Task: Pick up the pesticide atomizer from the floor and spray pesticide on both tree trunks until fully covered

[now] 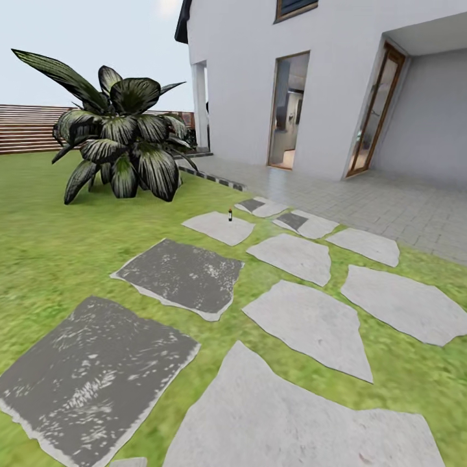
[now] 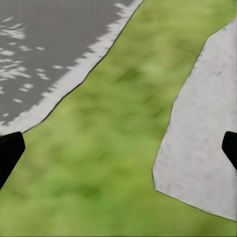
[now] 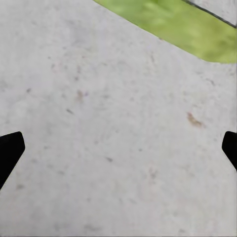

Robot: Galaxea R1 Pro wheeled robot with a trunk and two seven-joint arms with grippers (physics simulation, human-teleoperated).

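One small dark bottle-like object [image 1: 229, 215], likely atomizer, on far paving slab [image 1: 218, 227]. Eleven separate stepping stones in lawn [image 1: 58, 240], head view: two dark grey at left, rest pale. One broad-leaved plant [image 1: 122, 139] far left. One slatted fence [image 1: 29, 128] behind it. One white house [image 1: 324, 71] far right; two tall door openings, one upper window partly visible.
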